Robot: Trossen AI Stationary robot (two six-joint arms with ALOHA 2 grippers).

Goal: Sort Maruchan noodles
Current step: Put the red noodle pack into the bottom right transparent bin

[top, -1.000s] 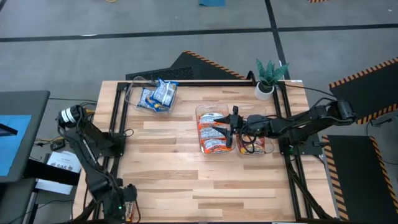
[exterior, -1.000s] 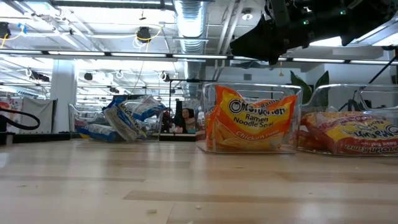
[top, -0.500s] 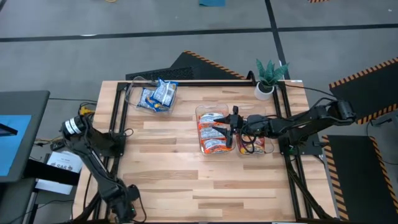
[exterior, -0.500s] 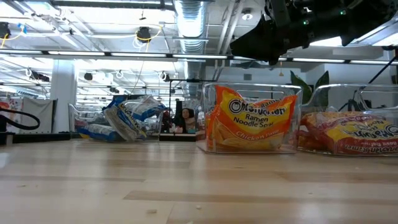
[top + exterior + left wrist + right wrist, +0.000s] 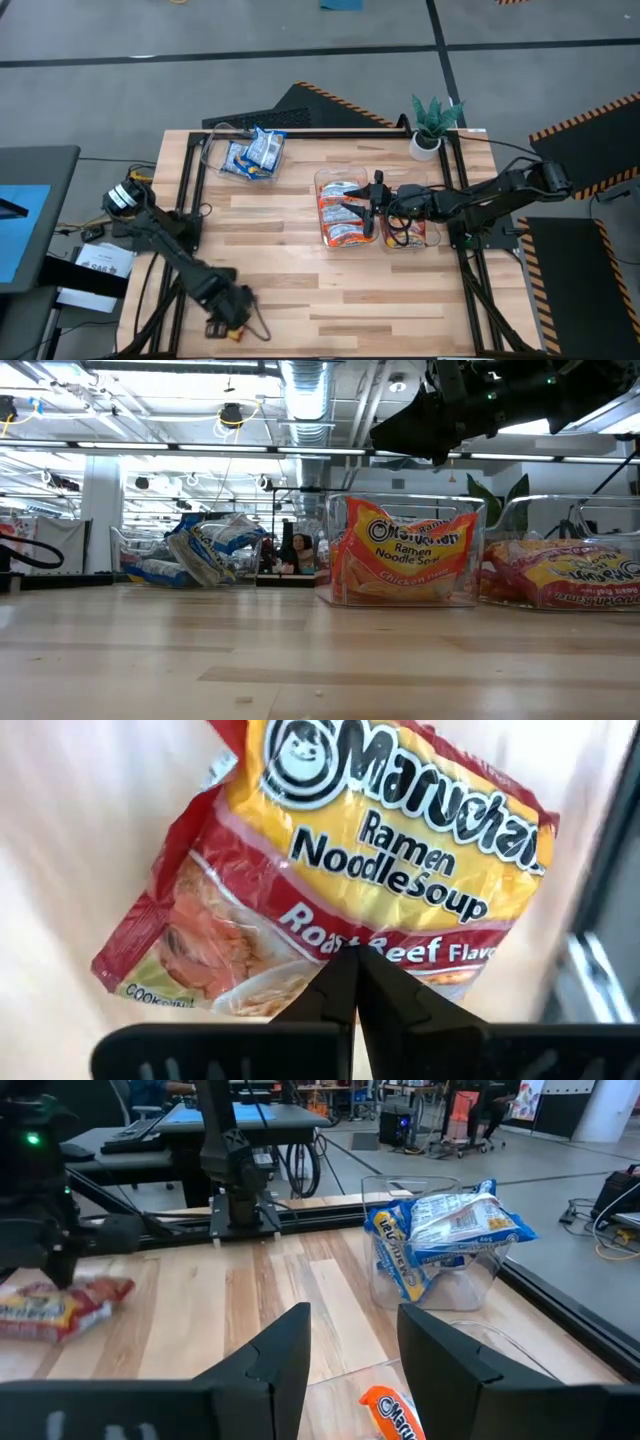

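A red-and-yellow Maruchan packet (image 5: 340,860) fills the left wrist view, with my left gripper (image 5: 355,960) shut on it. They are near the table's near left corner (image 5: 220,320). The right wrist view shows the same packet (image 5: 55,1305) low over the wood. My right gripper (image 5: 350,1365) stands open above the clear bin of orange packets (image 5: 345,210), holding nothing. Blue packets (image 5: 250,152) lie in a bin at the far left. More red-and-yellow packets (image 5: 565,575) lie in a bin right of the orange one. My left gripper pinches the packet's long edge (image 5: 330,945), below the flavour lettering, between its two shut fingers. The fingers lie across that edge. The packet spreads out flat beyond the fingertips. I cannot tell whether it is clear of the table.
A small potted plant (image 5: 435,125) stands at the far right corner. A black metal frame (image 5: 190,200) runs along the table's left and right edges. Bare wood stretches across the table's near half (image 5: 350,310).
My left gripper has swung from the table's near left corner toward the right edge, in over the wood, and the red-and-yellow packet has gone with it. My right arm has kept still.
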